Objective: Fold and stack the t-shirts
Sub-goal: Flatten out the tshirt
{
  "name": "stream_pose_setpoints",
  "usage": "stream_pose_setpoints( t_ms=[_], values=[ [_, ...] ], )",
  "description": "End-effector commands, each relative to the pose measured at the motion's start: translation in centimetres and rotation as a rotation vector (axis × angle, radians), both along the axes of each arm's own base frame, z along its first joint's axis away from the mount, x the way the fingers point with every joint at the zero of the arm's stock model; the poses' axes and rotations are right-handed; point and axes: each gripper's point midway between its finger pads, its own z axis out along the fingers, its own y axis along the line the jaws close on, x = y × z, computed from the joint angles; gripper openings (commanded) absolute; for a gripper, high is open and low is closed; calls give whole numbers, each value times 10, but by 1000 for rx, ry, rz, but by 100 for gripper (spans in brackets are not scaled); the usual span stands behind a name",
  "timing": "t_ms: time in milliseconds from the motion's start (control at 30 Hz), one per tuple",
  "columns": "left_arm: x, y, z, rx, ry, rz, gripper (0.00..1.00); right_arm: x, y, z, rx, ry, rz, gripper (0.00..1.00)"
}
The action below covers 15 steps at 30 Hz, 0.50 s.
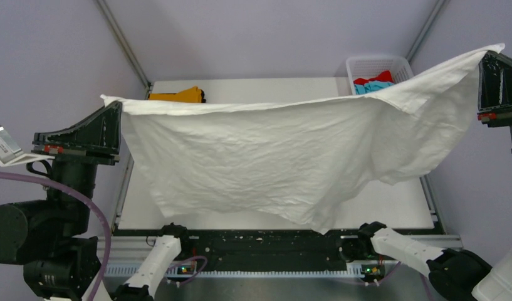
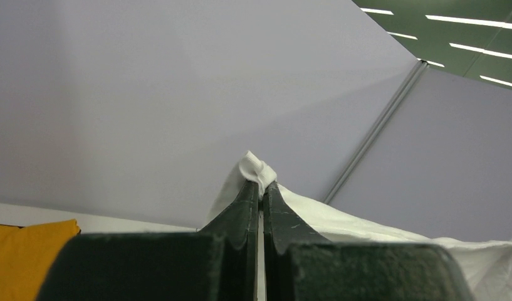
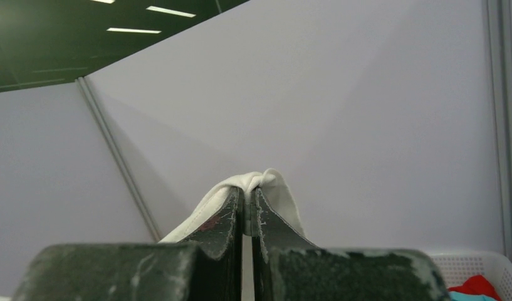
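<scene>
The white tee (image 1: 272, 157) hangs in the air over the table (image 1: 391, 207), stretched like a sheet between the two arms. The left gripper (image 1: 115, 110) is clenched on its left corner; the wrist view shows a small tuft of white cloth pinched at the closed fingertips. The right gripper (image 1: 485, 63) is clamped the same way on the right corner.

The held edge runs left to right across the scene and it is not level: the right end sits higher than the left. From that edge the cloth falls toward the near side, its lowest point dropping to the near edge of the table, right of centre. It may be brushing the rail there, though the top view does not settle it.

The orange tee (image 1: 176, 95) lies at the far left of the table, behind the cloth. The red tee (image 1: 373, 79) and teal tee (image 1: 372, 88) sit in the basket (image 1: 366, 63) at the far right.

The next move is probably laying the tee flat. That turns on levelling the held edge, so the right arm has further to come down than the left
</scene>
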Motion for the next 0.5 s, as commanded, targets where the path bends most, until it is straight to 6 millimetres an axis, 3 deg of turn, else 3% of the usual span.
stream_pose_setpoints(
  t_ms=[0,133,233,333,467],
  values=[
    [67,3,-26,-7,139,43,0,44,-11,-15,1,65,-183,0],
    [147,17,-96,-39,363,154,0,104,-22,-65,4,213,-422,0],
    [208,18,-173,-31,550,191,0,152,-24,-114,-9,315,-615,0],
    [261,13,-267,-17,761,193,0,202,-17,-188,-79,444,-745,0],
    [307,19,-389,8,1029,269,0,261,-7,-291,-145,613,-747,0]
  ],
)
